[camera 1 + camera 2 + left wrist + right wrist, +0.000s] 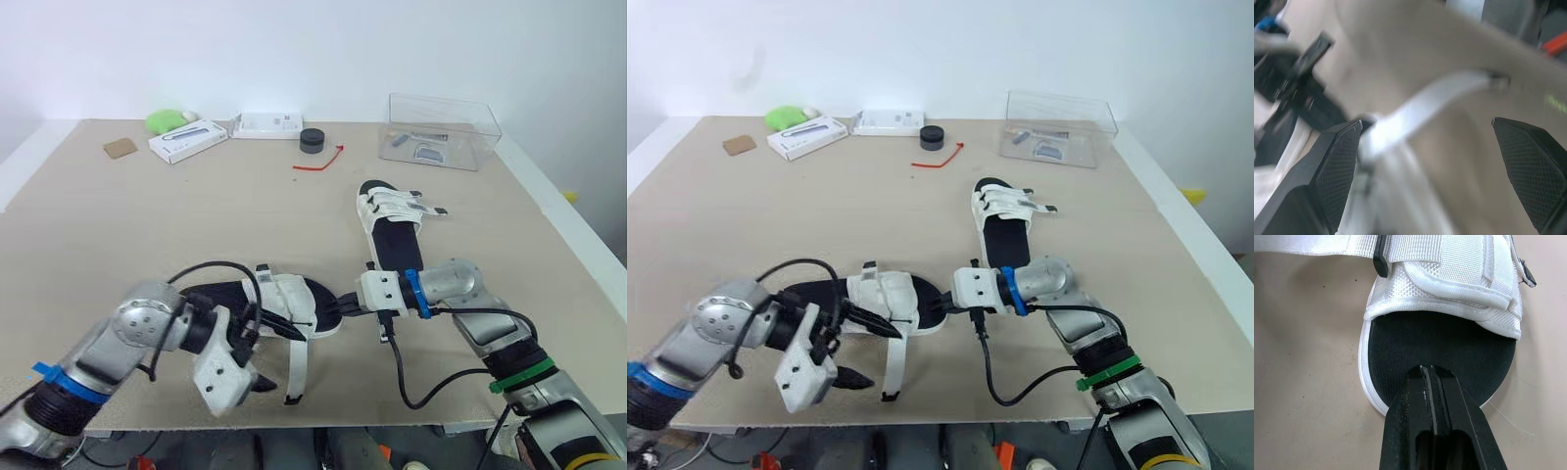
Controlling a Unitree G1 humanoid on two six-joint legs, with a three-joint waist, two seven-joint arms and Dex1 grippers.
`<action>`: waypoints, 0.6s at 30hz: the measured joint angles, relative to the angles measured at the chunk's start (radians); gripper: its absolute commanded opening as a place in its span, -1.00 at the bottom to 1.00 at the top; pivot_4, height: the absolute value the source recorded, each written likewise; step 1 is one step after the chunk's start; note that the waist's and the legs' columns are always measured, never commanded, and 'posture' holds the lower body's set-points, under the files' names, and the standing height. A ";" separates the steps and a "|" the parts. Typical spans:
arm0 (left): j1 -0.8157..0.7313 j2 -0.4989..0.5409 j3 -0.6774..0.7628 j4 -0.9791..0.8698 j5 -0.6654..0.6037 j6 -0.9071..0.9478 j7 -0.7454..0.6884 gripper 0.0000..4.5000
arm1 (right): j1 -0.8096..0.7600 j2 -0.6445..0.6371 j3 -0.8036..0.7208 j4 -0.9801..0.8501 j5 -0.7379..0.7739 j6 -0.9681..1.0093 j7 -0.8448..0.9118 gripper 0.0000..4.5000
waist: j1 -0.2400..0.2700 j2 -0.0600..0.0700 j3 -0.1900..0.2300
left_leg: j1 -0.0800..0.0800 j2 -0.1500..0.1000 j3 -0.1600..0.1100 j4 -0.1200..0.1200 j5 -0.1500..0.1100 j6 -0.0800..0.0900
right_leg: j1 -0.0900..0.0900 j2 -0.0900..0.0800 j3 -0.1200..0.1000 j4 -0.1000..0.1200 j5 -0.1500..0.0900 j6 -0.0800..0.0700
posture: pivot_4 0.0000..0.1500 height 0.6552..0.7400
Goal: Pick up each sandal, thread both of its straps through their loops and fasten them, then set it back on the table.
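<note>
Sandals on record: two, each with white fabric straps and a black footbed. Neither bears a mark that can be read.

Head views. The table (196, 215) is a plain beige top with a pale edge, and a bare white wall (294, 49) stands behind it. Along the far side lie a brown square (120, 147), a green object (167, 120), a white box with a blue band (188, 139), a flat white box (266, 124), a black puck (312, 140), a red cord (320, 163) and a clear plastic box (441, 130) holding small items. Printing on the boxes is too small to read. The far sandal (400, 245) lies flat, right of centre. The near sandal (289, 294) lies crosswise close to the front edge, between the two grippers. Its loose strap (299, 367) trails toward that edge. The left gripper (279, 359) has its jaws spread wide, with the strap between them. The right gripper (345, 305) sits at the sandal's right end with its jaws closed.

Left wrist view. The picture is blurred. The fingers (1337, 171) stand far apart and the white strap runs across the gap. Whether it touches either finger cannot be told.

Right wrist view. The fingers (1435, 431) are pressed flat together, gripping nothing. Their tips sit over the rounded open end of the black footbed, short of the white straps. Contact with the footbed cannot be confirmed.
</note>
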 measured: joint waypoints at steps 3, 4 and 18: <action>-0.030 -0.041 -0.039 0.008 0.004 0.019 0.011 0.86 | 0.008 -0.006 -0.002 -0.008 0.000 0.006 -0.009 -1.00 | 0.000 0.000 0.000 | 0.000 0.000 0.000 0.000 0.000 0.001 | 0.000 0.001 0.000 0.000 0.000 0.001 | 1.00 1.00; -0.035 -0.043 -0.042 0.008 0.004 0.023 0.013 0.73 | 0.011 -0.007 -0.002 -0.012 0.000 0.007 -0.012 -1.00 | 0.000 0.000 0.000 | 0.000 0.000 0.000 0.000 0.000 0.001 | 0.000 0.001 0.000 0.000 0.000 0.001 | 1.00 1.00; -0.057 -0.025 -0.045 0.036 -0.006 0.063 -0.005 -0.99 | 0.017 -0.015 -0.006 -0.027 0.000 0.022 -0.014 -1.00 | 0.000 0.000 0.000 | 0.000 -0.001 0.000 0.001 0.000 0.001 | 0.001 0.000 0.000 0.000 0.001 0.002 | 1.00 1.00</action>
